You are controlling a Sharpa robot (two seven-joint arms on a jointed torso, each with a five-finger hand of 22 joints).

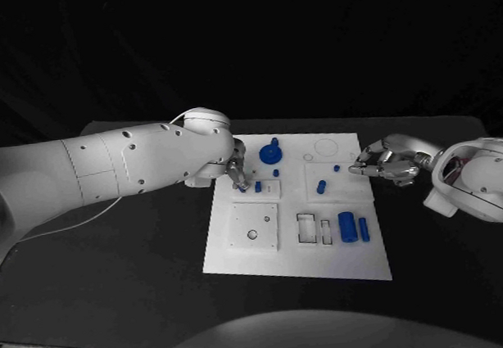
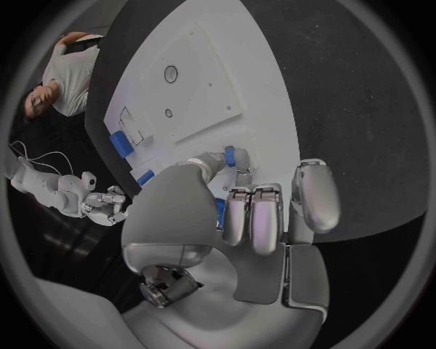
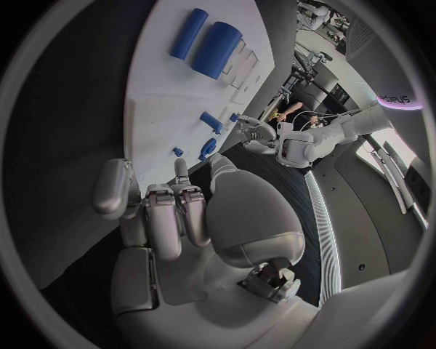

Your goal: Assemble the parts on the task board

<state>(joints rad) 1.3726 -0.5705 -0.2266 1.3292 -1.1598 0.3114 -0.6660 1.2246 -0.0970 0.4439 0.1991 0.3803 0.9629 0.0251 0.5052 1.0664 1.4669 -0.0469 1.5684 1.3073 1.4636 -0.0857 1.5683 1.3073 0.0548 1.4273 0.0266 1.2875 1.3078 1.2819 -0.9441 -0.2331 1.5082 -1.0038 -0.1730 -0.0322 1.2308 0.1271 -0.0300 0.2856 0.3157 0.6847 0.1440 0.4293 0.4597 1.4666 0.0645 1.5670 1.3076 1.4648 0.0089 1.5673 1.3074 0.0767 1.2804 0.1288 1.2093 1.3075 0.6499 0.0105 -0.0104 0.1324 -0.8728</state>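
The left hand [image 1: 237, 172] hangs over the far left corner of the task board [image 1: 259, 260], its fingers pointing down at a small blue peg [image 1: 258, 187] that stands in a raised white block near that edge. In the left wrist view the fingers [image 2: 254, 218] lie curled close together beside the thumb, with the peg [image 2: 229, 155] just past their tips; whether they pinch it or only touch it cannot be told, since the palm hides the contact. A little farther along the far edge sits the round blue knob part [image 1: 271, 152], and near the middle of the board a short blue pin [image 1: 320, 187] lies by itself. Toward the near side are the empty rectangular slots [image 1: 317, 228], then the thick blue cylinder [image 1: 347, 226] and the slim blue bar [image 1: 364, 229] lying side by side, not yet seated. At the right edge of the board the right hand [image 1: 384, 165] hovers with its fingers [image 3: 168, 218] bunched and nothing visibly held. The step in hand looks like seating the peg at the left corner. The next move probably calls for pressing the peg straight down while keeping it upright, then turning to the loose cylinder and bar.
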